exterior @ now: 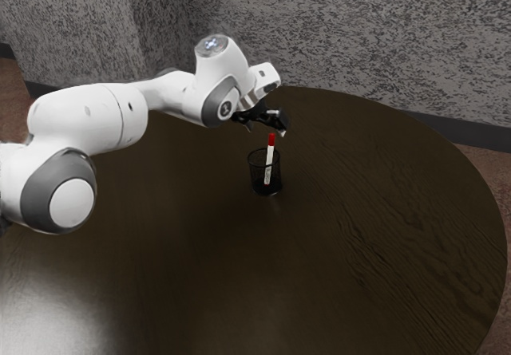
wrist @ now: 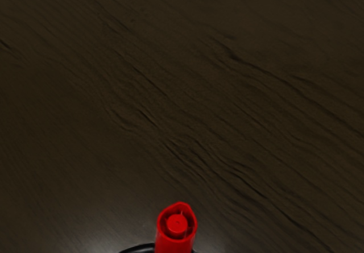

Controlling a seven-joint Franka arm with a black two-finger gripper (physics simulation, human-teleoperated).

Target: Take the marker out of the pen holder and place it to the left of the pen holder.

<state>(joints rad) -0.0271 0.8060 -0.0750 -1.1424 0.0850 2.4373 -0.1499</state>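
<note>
The fingers point(exterior: 283, 124) are spread above the pen holder point(exterior: 252, 169). The marker point(exterior: 270, 157) stands inside, slightly tilted, red end projecting above the rim.

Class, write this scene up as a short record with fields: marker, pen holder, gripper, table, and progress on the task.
marker: white body, red end uppermost, leaning slightly inside the pen holder
pen holder: black mesh cup, upright on the table
gripper: black, open, above the marker
table: dark wood grain, rounded edge
progress: marker not yet taken out
</note>
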